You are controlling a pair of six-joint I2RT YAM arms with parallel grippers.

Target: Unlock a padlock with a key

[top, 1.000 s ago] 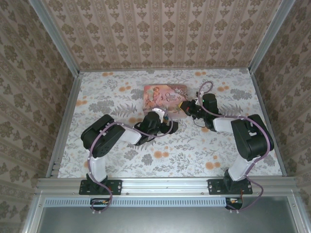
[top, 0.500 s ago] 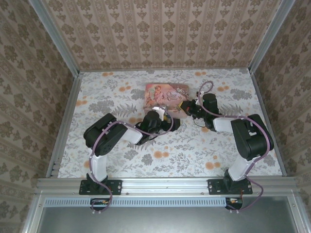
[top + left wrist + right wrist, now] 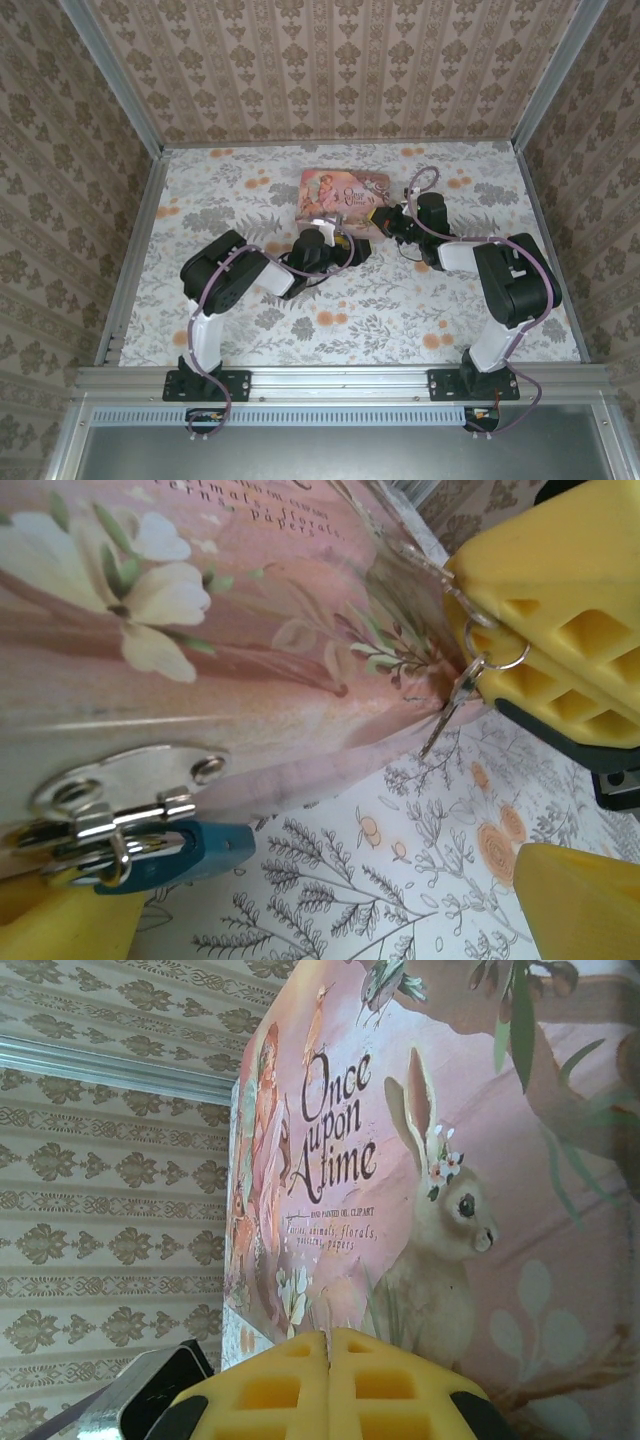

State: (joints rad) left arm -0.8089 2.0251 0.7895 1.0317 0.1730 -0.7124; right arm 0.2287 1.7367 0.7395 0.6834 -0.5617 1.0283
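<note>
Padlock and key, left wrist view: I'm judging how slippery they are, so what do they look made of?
The padlock has a matte teal-blue body, painted metal or perhaps plastic-coated, and a mirror-bright, probably chromed shackle. The key looks like thin bare steel, silvery and glinting, on a wire key ring with a second one.

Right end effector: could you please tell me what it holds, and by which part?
The right end effector holds one key by its head; a second key dangles from it on a ring.

Little teal padlock lying sideways, silver shackle up against the pink tin. Skinny key dangles off a ring by the tin's edge.
</note>
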